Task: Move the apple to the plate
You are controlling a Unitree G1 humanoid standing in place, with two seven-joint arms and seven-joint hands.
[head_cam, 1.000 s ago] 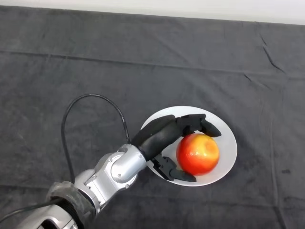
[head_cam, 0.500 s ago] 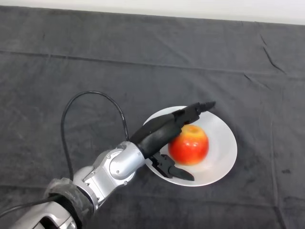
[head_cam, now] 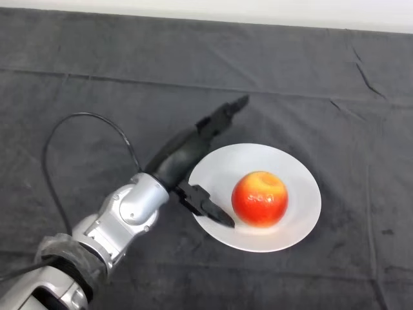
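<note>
A red and yellow apple [head_cam: 259, 199] rests upright on the white plate [head_cam: 298, 171], a little below the plate's middle. My left hand [head_cam: 184, 156] is off to the apple's left, over the plate's left rim and the cloth. Its fingers [head_cam: 222, 116] stretch straight up and to the right, and the thumb [head_cam: 205, 205] points down-right across the plate's edge. The hand is open and holds nothing. A clear gap separates it from the apple.
A dark cloth [head_cam: 90, 97] covers the whole table, with creases near the right edge [head_cam: 368, 81]. A pale strip of wall runs along the top.
The hand has let go of the apple, opened and drawn back up and to the left. The apple stays on the plate.
</note>
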